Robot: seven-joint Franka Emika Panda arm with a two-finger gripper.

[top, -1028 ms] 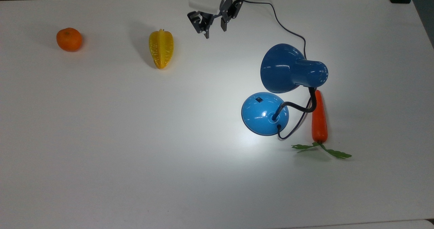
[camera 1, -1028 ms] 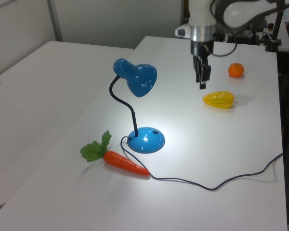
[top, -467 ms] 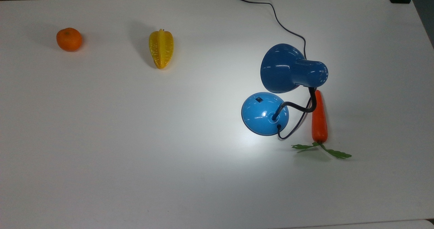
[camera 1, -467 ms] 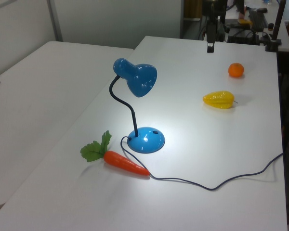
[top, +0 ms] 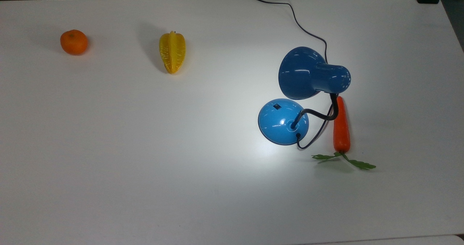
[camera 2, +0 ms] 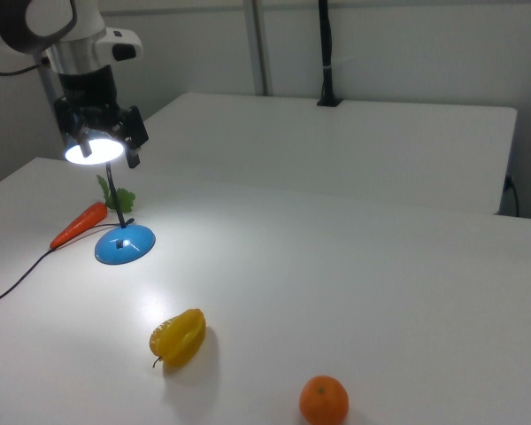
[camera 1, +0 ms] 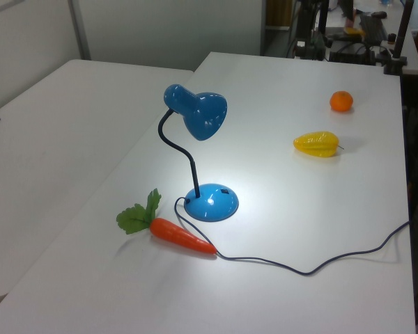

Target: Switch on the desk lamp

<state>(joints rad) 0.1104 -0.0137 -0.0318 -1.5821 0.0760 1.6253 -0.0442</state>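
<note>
Gripper [camera 2: 106, 146] gone from top view since a second ago; arm withdrawn, now high in right view, overlapping glowing shade in picture, contact cannot tell. Desk lamp [top: 313, 77] unmoved on table [top: 145, 147], base [top: 283, 121] just beside carrot [top: 341, 128]; bright pool on table, bulb lit: task judged done. Fingers apart, nothing held. Starfruit [top: 172, 52], orange [top: 74, 41] well apart, untouched
</note>
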